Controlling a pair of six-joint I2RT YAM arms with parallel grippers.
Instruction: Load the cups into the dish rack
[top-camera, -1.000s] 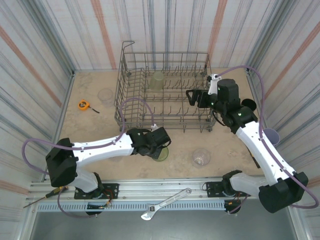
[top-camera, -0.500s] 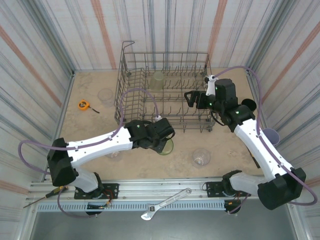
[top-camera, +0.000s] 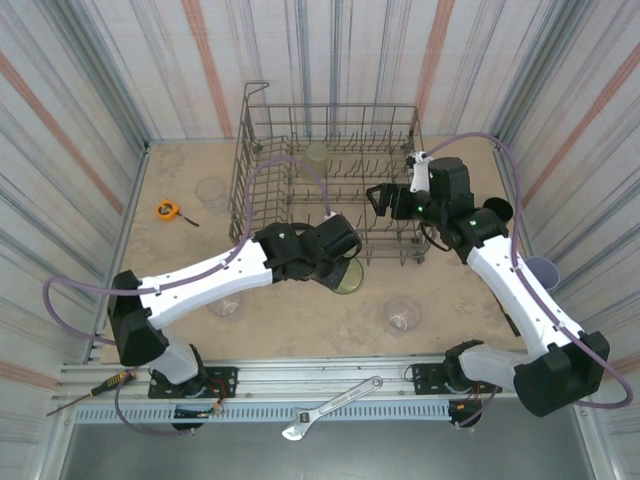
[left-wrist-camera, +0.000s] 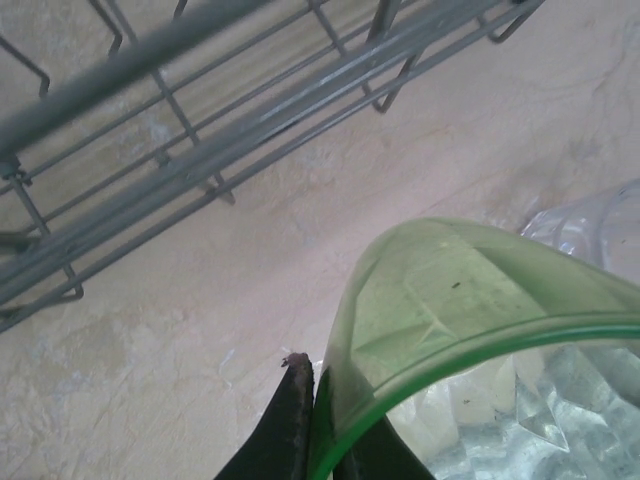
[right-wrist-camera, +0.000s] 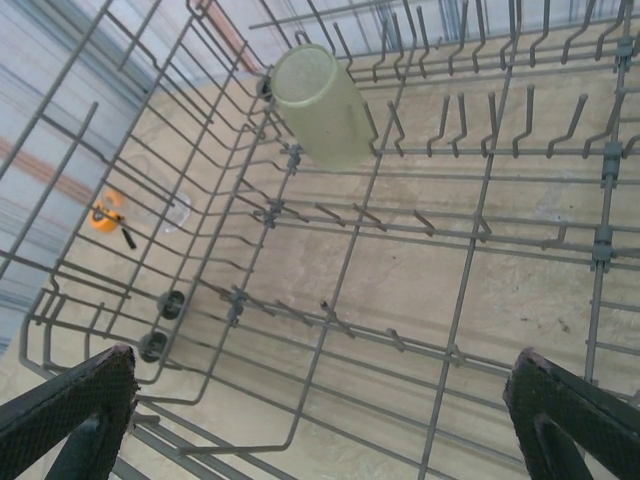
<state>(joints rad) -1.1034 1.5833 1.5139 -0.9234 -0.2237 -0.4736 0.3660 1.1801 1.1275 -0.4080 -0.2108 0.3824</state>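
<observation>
One green cup (top-camera: 348, 277), rim pinched by left gripper (left-wrist-camera: 318, 400); dish rack (top-camera: 243, 170) at twelve o'clock; right gripper (right-wrist-camera: 320, 380) spread.

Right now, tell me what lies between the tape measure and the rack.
A clear cup stands between tape measure and rack, touching neither; the top view shows it.

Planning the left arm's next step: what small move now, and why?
Probably lift the green cup over the near wall of the dish rack: the left gripper pinches its rim, and it hangs just outside that wall.
</observation>
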